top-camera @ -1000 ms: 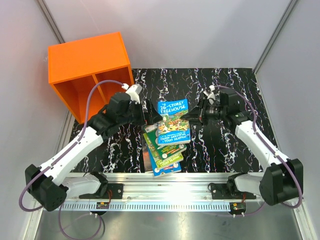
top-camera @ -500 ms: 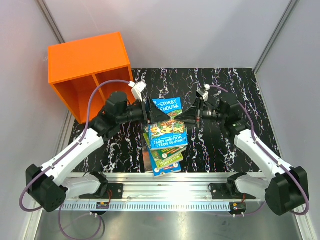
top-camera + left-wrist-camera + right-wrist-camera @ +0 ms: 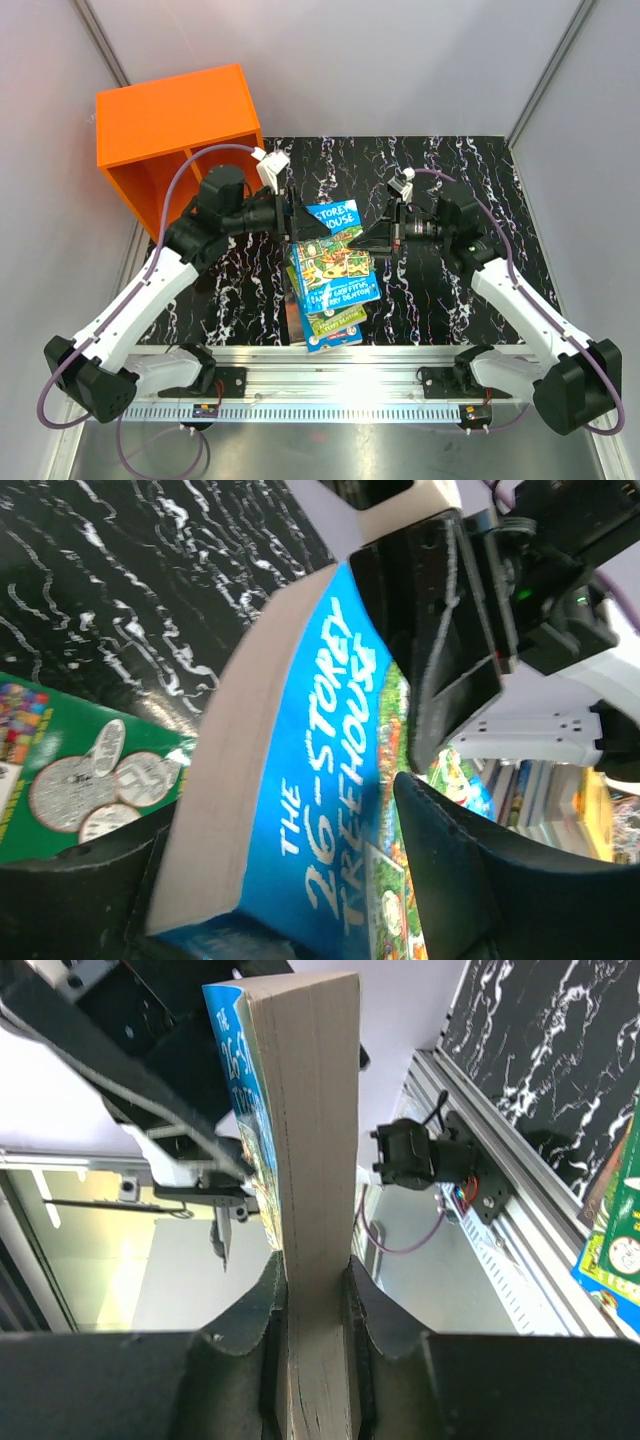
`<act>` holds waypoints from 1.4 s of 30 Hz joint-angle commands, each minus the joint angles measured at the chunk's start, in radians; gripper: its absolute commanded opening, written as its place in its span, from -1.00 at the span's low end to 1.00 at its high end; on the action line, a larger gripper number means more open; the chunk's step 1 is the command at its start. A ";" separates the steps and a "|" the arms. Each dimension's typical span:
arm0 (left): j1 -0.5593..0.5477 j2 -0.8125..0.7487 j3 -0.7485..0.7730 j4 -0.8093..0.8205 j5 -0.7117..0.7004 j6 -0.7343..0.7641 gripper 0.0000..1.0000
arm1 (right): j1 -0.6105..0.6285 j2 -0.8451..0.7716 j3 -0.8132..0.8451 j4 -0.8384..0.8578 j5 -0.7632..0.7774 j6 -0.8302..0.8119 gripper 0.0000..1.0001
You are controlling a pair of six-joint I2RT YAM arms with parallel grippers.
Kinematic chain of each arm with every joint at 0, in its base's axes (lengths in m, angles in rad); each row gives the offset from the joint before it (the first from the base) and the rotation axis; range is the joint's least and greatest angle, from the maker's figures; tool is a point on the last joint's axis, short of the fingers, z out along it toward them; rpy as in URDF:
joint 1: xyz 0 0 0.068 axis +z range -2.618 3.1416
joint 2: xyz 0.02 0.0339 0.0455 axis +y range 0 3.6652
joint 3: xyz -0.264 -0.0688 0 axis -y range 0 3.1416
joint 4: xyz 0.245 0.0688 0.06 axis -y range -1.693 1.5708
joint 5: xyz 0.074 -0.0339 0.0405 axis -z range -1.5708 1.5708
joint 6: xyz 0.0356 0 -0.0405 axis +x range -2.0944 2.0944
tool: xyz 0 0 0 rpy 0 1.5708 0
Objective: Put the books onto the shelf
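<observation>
So far done: no book shows in the shelf; both compartments look bare.
Blue book: lifted in the air, to the right of the shelf.
Other books: piled flat, also right of the shelf.
Right gripper: clamped on the blue book's page edge.
Left gripper: jaws wide, astride its shelf-side edge.
Left to do: every book, I judge.

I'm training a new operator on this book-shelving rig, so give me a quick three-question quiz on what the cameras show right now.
1. True or false: the blue book lies flat on the pile.
2. Where does the right gripper clamp the blue book? A spine, B page edge, C nowhere.
3. Fill in: the shelf stands at the table's far ___ corner.
Key: 1 false; 2 B; 3 left.
</observation>
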 commanded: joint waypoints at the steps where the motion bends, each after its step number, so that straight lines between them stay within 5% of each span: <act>1: 0.034 -0.011 0.054 -0.049 0.070 0.075 0.32 | 0.010 -0.016 0.073 -0.112 -0.061 -0.093 -1.00; 3: 0.046 -0.014 0.045 -0.040 0.087 0.067 0.15 | 0.010 -0.016 0.067 -0.120 -0.056 -0.102 -1.00; 4: 0.046 -0.013 0.043 -0.038 0.095 0.066 -0.19 | 0.010 -0.016 0.064 -0.114 -0.053 -0.100 -1.00; 6: 0.046 -0.008 0.043 -0.040 0.115 0.069 -0.48 | 0.011 -0.013 0.055 -0.097 -0.047 -0.091 -1.00; 7: 0.048 -0.005 0.042 -0.040 0.121 0.066 -0.79 | 0.010 -0.010 0.055 -0.092 -0.046 -0.091 -1.00; 10: 0.048 0.007 0.025 -0.014 0.172 0.043 -1.00 | 0.010 -0.001 0.058 -0.085 -0.033 -0.094 -1.00; 16: 0.045 -0.008 -0.030 0.080 0.267 -0.010 -1.00 | 0.008 0.045 0.096 -0.085 -0.007 -0.108 -1.00; 18: 0.045 -0.020 -0.007 -0.030 0.191 0.050 -1.00 | 0.010 0.067 0.119 -0.129 0.004 -0.137 -0.81; 19: 0.046 -0.022 0.009 -0.088 0.142 0.078 -1.00 | 0.010 0.074 0.130 -0.161 0.011 -0.158 -0.52; 20: 0.046 -0.025 0.047 -0.207 0.024 0.107 -1.00 | 0.010 0.083 0.164 -0.202 0.023 -0.186 0.26; 23: 0.048 -0.057 0.078 -0.369 -0.235 0.187 -1.00 | 0.010 0.087 0.249 -0.437 0.140 -0.341 0.99; 28: 0.046 -0.186 0.030 -0.465 -0.576 0.234 -1.00 | 0.008 0.091 0.327 -0.678 0.411 -0.464 1.00; 35: 0.046 -0.578 -0.170 -0.356 -1.132 0.294 -1.00 | 0.008 -0.012 0.368 -0.822 0.707 -0.482 0.99; 38: 0.049 -0.564 -0.179 -0.385 -1.294 0.354 -1.00 | 0.008 -0.195 0.322 -0.847 1.047 -0.409 0.99; 42: 0.051 -0.493 -0.190 -0.370 -1.425 0.420 -1.00 | 0.008 -0.338 0.161 -0.747 1.132 -0.267 0.99</act>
